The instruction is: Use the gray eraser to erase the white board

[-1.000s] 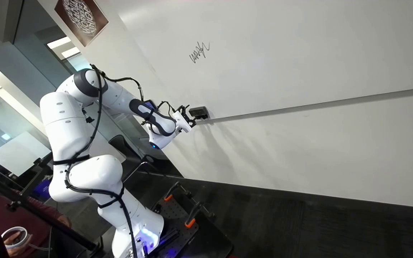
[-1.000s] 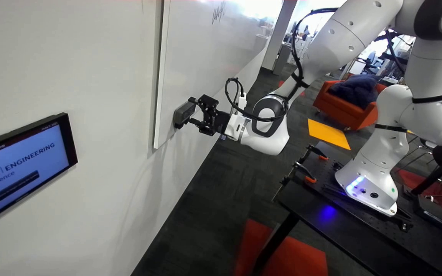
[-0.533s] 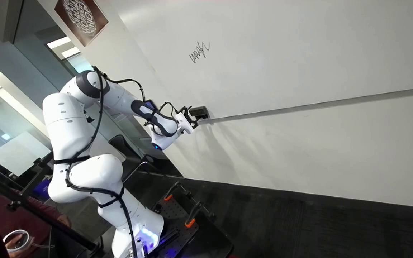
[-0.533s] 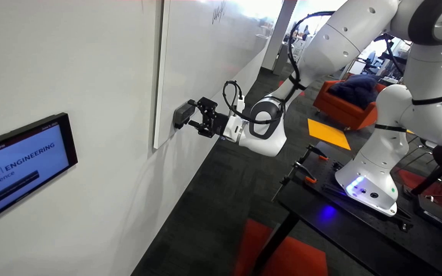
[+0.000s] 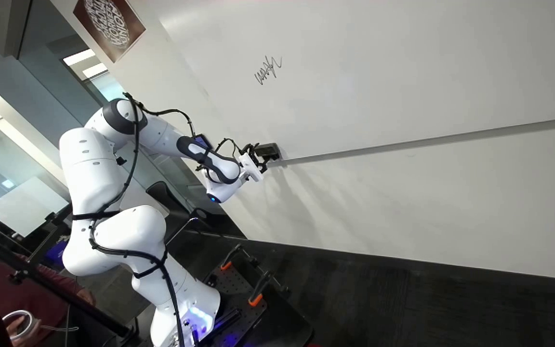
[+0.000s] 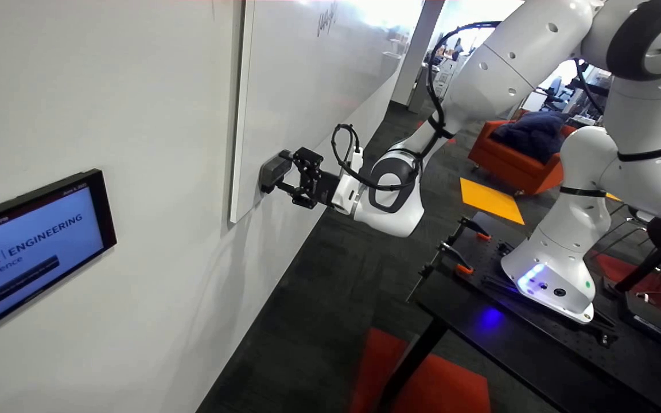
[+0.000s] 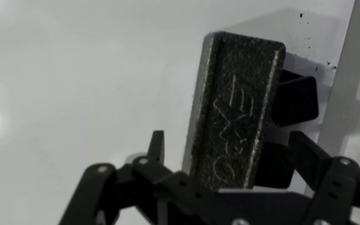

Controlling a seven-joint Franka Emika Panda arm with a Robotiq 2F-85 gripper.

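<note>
The gray eraser point(image 5: 269, 151) is a dark block against the white board point(image 5: 378, 62), just above its lower edge. It also shows in an exterior view point(image 6: 275, 171) and fills the middle of the wrist view point(image 7: 234, 106). A dark scribble point(image 5: 268, 71) is on the board, up from the eraser. My gripper point(image 7: 227, 136) is open. One finger is on each side of the eraser, with a visible gap on both sides. In an exterior view my gripper point(image 6: 283, 170) has its fingertips close to the eraser's outer face; contact is unclear. The eraser's near end is hidden behind the gripper.
Two black blocks point(image 7: 295, 100) point(image 7: 275, 165) sit beside the eraser, between it and the gray rail point(image 7: 339, 93). The rail point(image 5: 427, 140) runs along the board's lower edge. A lit wall screen point(image 6: 32, 246) hangs beyond the board's end. The arm stands on a black table point(image 6: 479, 321).
My gripper has barely moved; its fingertips were already close to the eraser. The eraser and the scribble have not moved.
</note>
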